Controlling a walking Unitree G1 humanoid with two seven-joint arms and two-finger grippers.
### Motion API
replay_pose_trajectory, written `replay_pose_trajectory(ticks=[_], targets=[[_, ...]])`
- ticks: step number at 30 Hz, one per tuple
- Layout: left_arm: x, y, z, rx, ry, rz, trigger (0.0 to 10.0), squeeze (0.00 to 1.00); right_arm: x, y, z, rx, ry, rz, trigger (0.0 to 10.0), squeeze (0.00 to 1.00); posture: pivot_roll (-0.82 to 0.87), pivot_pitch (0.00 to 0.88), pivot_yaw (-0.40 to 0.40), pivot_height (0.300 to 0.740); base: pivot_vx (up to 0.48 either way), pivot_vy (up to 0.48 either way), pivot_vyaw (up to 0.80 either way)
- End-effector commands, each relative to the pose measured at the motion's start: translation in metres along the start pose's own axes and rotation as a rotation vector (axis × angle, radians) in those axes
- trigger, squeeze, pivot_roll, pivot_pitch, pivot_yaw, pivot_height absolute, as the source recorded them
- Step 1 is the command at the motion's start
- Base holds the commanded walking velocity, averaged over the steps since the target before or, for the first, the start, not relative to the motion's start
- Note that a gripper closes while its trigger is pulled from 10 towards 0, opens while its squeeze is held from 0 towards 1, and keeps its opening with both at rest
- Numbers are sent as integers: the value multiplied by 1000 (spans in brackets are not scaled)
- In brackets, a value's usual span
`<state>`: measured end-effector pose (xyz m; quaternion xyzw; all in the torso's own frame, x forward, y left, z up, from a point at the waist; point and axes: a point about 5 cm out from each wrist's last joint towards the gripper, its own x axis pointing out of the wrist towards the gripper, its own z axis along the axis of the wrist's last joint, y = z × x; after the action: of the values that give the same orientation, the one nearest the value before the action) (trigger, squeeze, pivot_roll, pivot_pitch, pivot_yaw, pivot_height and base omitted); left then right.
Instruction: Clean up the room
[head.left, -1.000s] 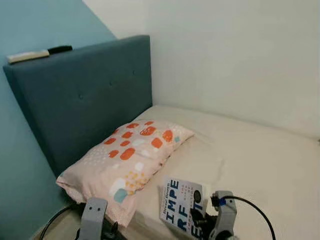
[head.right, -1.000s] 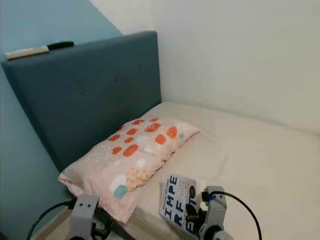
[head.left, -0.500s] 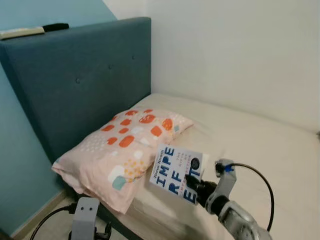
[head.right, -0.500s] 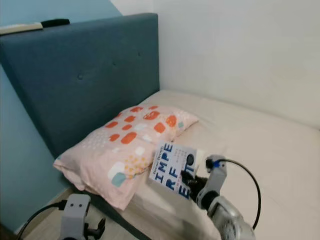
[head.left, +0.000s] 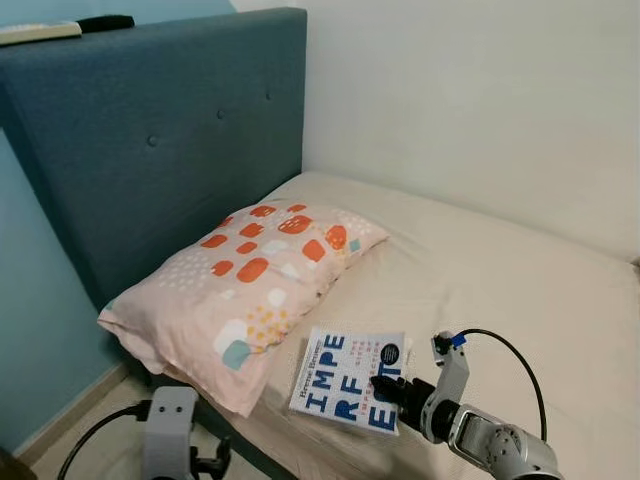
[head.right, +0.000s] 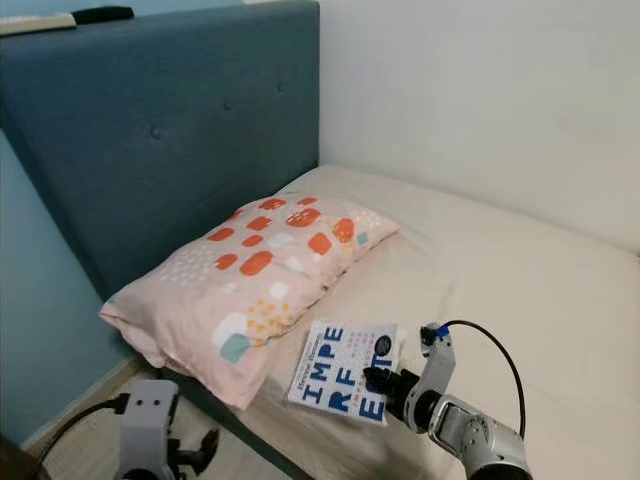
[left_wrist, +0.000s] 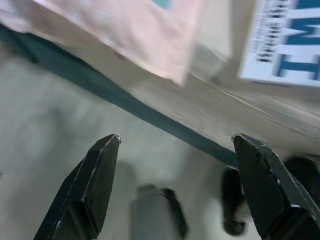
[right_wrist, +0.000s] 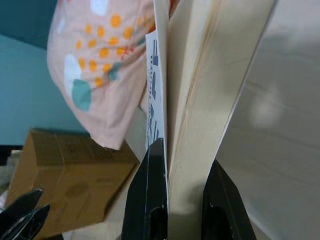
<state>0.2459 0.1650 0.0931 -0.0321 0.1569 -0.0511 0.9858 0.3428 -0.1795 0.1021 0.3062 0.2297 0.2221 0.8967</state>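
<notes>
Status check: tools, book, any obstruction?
Right tool shut on the book, low over the bed. Left tool open, idle above the floor. Pillow close beside the book; touching or not, unclear.

Glossy paper-covered book (head.left: 348, 378), soft printed cloth pillow (head.left: 240, 283), matt tufted fabric headboard (head.left: 160, 150), smooth cream sheet (head.left: 500, 290).

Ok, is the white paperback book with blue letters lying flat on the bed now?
Nearly flat: the white paperback book lies cover-up beside the pillow, right gripper clamped on its edge.
</notes>
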Motion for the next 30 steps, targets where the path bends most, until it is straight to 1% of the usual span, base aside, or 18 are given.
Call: replay_pose_trajectory(ticks=[1,3,4,5,6,7,8,11,19,21,22,23,25,30], targets=[[-4,-2,-4,-6,23,-27,10000,0,-2,-1,4,-7,-11,12,10000,0,15,316,-74,612,0,0,0],[-4,-4,-2,-11,9,-45,10000,0,-2,-3,6,-13,-22,-5,10000,0,18,319,-77,612,0,0,0],[-5,-7,3,5,-11,-73,10000,0,-2,-5,10,-13,-41,-12,10000,0,16,320,-77,607,0,0,0],[-5,-7,3,5,-11,-73,10000,0,-2,-5,10,-13,-41,-12,10000,0,16,320,-77,607,0,0,0],[-6,-11,7,24,-31,-99,10000,0,-2,-7,13,-26,-52,-24,10000,0,18,324,-76,602,0,0,0],[-6,-11,7,24,-31,-99,10000,0,-2,-7,13,-26,-52,-24,10000,0,18,324,-76,602,0,0,0],[-7,-13,11,34,-45,-112,10000,0,-2,-8,15,-26,-63,-28,10000,0,16,325,-74,597,0,0,0],[-7,-13,16,49,-59,-112,10000,0,-2,-8,19,-5,-88,-12,10000,0,16,326,-73,597,0,0,0],[-9,-12,19,57,-64,-126,10000,0,-1,-8,16,24,-86,11,10000,0,21,327,-66,597,0,0,0],[-12,-13,20,67,-59,-160,10000,0,1,-6,20,69,-139,31,10000,0,26,339,-59,597,0,0,0],[-12,-13,20,67,-59,-160,10000,0,1,-6,20,69,-139,31,10000,0,26,339,-59,597,0,0,0],[-13,-14,20,69,-58,-175,10000,0,2,-5,22,93,-169,43,10000,0,26,340,-58,597,0,0,0],[-15,-18,26,82,-84,-218,10000,0,4,-5,23,137,-215,53,10000,0,34,353,-54,597,0,0,0],[-18,-25,35,93,-128,-265,10000,0,6,-6,23,180,-246,54,10000,0,41,365,-54,597,0,0,0]])
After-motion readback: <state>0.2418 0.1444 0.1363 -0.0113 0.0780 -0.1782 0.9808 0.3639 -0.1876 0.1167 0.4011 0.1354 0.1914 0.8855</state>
